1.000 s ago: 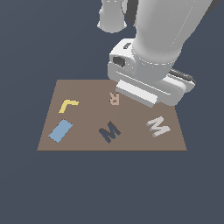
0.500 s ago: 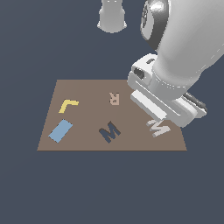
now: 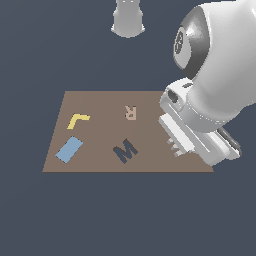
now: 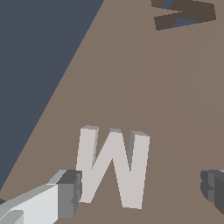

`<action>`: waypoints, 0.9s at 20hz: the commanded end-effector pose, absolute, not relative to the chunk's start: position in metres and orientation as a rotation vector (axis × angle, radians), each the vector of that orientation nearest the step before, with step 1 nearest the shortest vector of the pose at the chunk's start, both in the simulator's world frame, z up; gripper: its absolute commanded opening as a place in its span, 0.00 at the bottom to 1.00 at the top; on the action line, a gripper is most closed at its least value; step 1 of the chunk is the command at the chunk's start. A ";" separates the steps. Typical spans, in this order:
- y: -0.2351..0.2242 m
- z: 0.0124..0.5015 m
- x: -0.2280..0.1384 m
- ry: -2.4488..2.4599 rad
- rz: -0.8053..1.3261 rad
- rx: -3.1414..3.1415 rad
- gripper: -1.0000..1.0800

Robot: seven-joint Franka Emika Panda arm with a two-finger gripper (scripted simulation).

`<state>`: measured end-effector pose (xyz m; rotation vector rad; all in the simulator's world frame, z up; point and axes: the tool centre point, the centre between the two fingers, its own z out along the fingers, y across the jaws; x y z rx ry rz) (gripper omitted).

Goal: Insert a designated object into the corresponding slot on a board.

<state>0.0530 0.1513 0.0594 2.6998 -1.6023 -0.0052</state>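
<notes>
In the exterior view, the flat brown rectangular board [image 3: 100, 102] lies on a dark grey-blue surface [image 3: 50, 215]. On the board I note a small pink letter R [image 3: 130, 112] toward the far edge, a yellow L-shaped piece [image 3: 77, 120] and a light blue rectangular piece [image 3: 69, 149] at the exterior view's left, and the dark navy M-shaped recess [image 3: 125, 150] near the middle of the near edge. The white and grey robot arm [image 3: 220, 75] hangs over the board's end at the exterior view's right, and its bulk hides all but the leg ends of the grey block from this camera; the gripper's fingertips are hidden behind the hand, close above the board. In the wrist view, the raised light grey-white block shaped like the letter M [image 4: 113, 168] lies flat on the brown board, near the board's edge, and well apart from the navy recess [image 4: 183, 15], which sits empty. The gripper [image 4: 144, 190] is spread wide: one fingertip [image 4: 68, 192] stands just beside one outer leg of the block, the other fingertip [image 4: 214, 186] stands clear of the opposite side. Whether the nearer fingertip touches the block, I cannot tell.
</notes>
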 end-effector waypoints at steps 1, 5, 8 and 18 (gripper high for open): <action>0.155 0.056 0.060 -1.661 -0.003 2.665 0.96; 0.158 0.052 0.067 -1.725 -0.001 2.625 0.96; 0.159 0.050 0.071 -1.754 0.000 2.607 0.96; 0.159 0.048 0.072 -1.763 0.000 2.600 0.96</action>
